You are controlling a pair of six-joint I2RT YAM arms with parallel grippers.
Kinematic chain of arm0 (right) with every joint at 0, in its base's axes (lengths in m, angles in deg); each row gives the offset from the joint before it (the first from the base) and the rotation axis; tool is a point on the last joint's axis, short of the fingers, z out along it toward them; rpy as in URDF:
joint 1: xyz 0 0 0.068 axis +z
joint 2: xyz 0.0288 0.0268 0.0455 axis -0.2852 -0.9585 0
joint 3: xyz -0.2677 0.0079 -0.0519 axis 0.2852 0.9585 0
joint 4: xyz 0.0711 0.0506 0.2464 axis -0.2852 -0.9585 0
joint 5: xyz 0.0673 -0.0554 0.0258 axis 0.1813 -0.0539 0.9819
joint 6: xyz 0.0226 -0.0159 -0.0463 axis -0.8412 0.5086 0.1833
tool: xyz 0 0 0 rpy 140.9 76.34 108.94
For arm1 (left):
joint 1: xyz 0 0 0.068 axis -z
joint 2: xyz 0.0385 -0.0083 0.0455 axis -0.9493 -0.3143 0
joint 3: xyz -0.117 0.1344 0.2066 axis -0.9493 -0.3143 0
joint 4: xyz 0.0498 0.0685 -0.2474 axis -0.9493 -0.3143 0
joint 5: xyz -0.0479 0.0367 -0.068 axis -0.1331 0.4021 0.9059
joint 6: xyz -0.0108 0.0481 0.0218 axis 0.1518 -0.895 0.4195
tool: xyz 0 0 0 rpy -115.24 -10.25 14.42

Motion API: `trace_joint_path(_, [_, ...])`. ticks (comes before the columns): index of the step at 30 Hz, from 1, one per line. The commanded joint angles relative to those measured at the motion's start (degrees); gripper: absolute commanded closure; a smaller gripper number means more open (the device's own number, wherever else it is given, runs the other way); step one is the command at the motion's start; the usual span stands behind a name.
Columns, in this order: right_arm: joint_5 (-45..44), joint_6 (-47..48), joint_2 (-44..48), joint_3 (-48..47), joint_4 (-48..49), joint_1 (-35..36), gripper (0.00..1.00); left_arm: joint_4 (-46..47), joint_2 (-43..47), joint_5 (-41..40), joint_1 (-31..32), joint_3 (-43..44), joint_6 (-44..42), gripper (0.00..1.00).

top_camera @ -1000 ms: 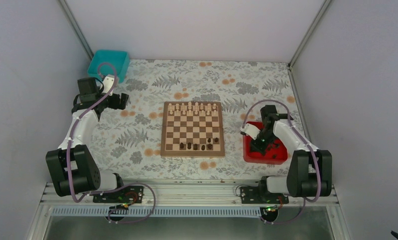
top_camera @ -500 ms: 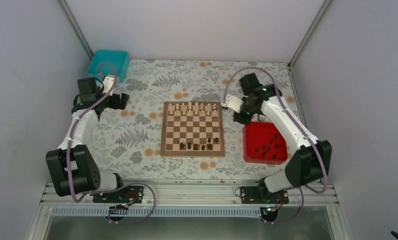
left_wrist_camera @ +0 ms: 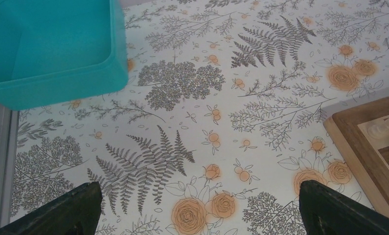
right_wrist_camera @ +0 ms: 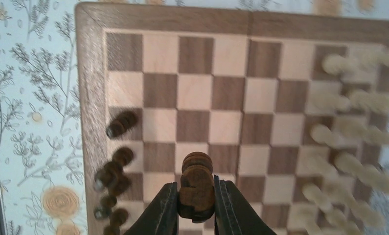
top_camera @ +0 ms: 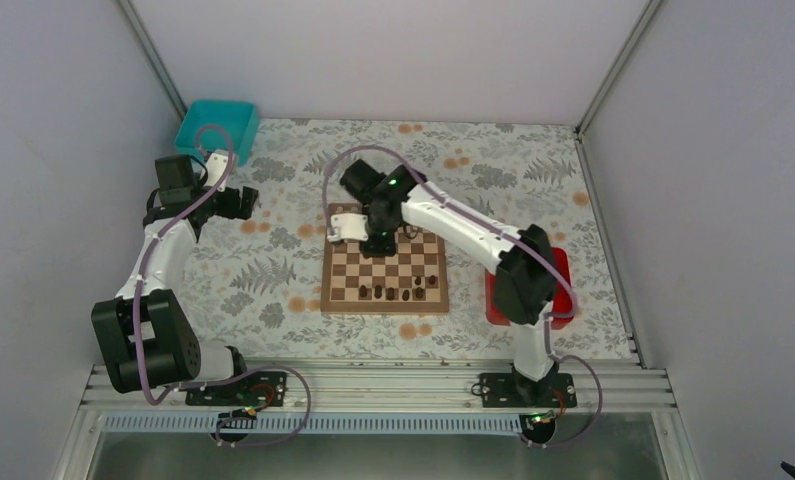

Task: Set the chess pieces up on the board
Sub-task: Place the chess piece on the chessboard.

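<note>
1. Fingers point(right_wrist_camera: 164, 211) of the right gripper point(right_wrist_camera: 196, 198): narrow, clamped on one dark piece point(right_wrist_camera: 196, 178). It stands upright between them, its head clear above the tips.
2. Change: one second back this gripper sits low in the red tray point(top_camera: 563, 292). Half a second back it is lifted past the tray's far corner. Now it hangs over the board point(right_wrist_camera: 90, 73), and the tray lies well behind it, half hidden by the arm's elbow.
3. Reading: pick done, carry under way. The piece is not yet set down. By my judgement it belongs in the rows to the left of the fingers, so a short move that way and a lowering remain.
4. Dark pieces point(right_wrist_camera: 115, 171) already on the board: a loose cluster left of the fingers, along the edge rows. They are blurred, so upright or toppled cannot be told. The half-second-old view shows more waiting in the tray, so the task is far from finished.
5. Cream pieces point(right_wrist_camera: 351, 132): two rows right of the fingers, well apart from the held piece.
6. Left gripper point(left_wrist_camera: 197, 215): fingers spread wide, nothing between them, unmoved across the three overhead views. The teal bin point(left_wrist_camera: 50, 49) is ahead and to their left, and a board corner is ahead and to their right.
7. Surface: floral cloth point(left_wrist_camera: 182, 122), pale with grey ferns and orange blooms, lying flat under both grippers.
8. Room: plain pale walls point(top_camera: 393, 50) on three sides, and a metal rail point(top_camera: 373, 385) behind the arms' bases.
</note>
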State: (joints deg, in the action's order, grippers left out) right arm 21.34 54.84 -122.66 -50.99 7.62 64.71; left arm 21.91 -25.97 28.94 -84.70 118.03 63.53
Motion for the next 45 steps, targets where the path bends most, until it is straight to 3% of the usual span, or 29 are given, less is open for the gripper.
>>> trace_joint_path(1, [0.95, -0.11, -5.01, -4.17, -2.02, 3.31, 0.87, 0.17, 0.54, 0.66, -0.34, 0.89, 0.04, 0.0])
trace_joint_path(20, [3.47, -0.4, -11.98, -2.76, -0.8, 10.4, 0.88, 0.4, 0.35, 1.37, -0.34, 0.63, -0.07, 0.0])
trace_joint_path(39, [2.12, -0.41, -13.91, -1.57, -0.36, 11.04, 0.87, 0.66, 0.35, 1.3, -0.43, 0.41, -0.15, 0.0])
trace_joint_path(45, [2.12, -0.54, -12.84, -2.41, 0.1, 11.02, 0.78, 0.75, 0.23, 1.18, -0.43, 0.36, -0.15, 0.0])
